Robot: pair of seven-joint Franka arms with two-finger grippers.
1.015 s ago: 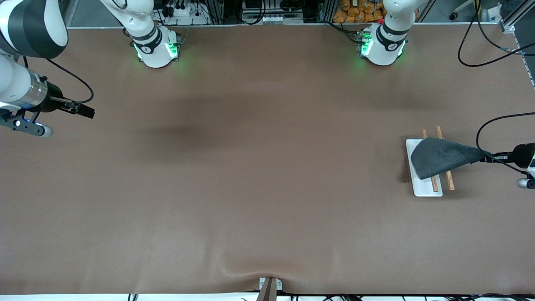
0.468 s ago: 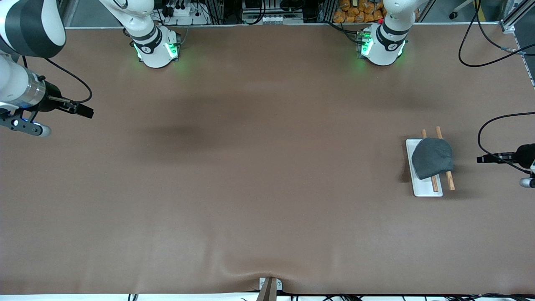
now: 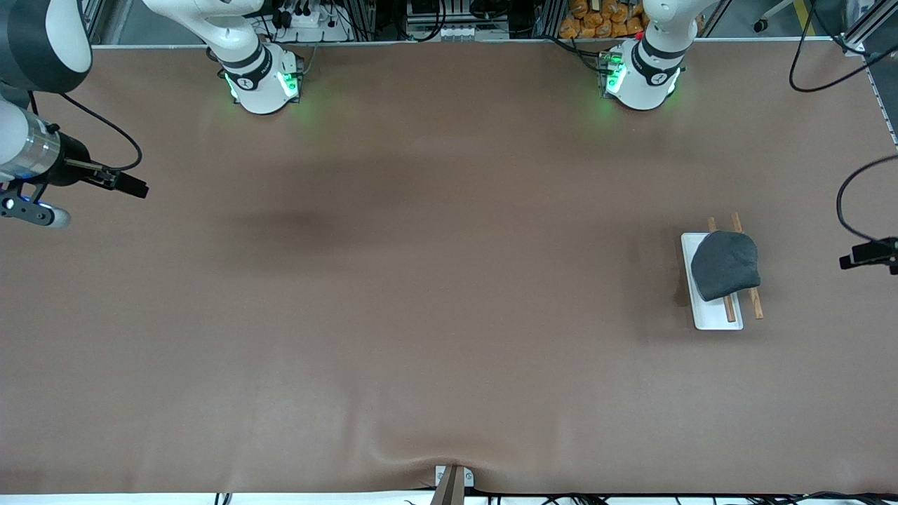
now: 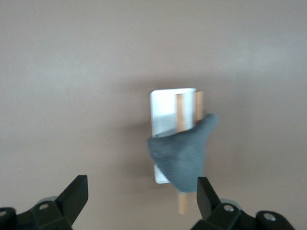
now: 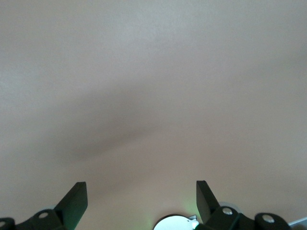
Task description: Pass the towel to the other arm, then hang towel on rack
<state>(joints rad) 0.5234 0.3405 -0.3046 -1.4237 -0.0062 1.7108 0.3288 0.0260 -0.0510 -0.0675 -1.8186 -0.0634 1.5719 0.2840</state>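
Observation:
The dark grey towel [image 3: 726, 265] is draped over the two brown rods of the rack [image 3: 708, 314], which stands toward the left arm's end of the table. In the left wrist view the towel [image 4: 181, 153] hangs over the rods above the white base plate [image 4: 165, 103]. My left gripper [image 3: 857, 258] is open and empty, up in the air off the rack's side at the table's end; its jaws [image 4: 141, 201] stand wide apart. My right gripper [image 3: 135, 187] is open and empty over the right arm's end of the table, and waits; it also shows in the right wrist view [image 5: 141, 201].
The brown table mat [image 3: 435, 294] is bare apart from the rack. A small metal bracket [image 3: 452, 480] sits at the table's near edge. The arm bases [image 3: 263, 81] [image 3: 642, 77] stand along the top. A black cable [image 3: 852, 203] loops above the left gripper.
My left gripper let go of the towel, which settled over the rack's rods. The left gripper has drawn away from the rack toward the table's end. The right gripper drifted slightly outward.

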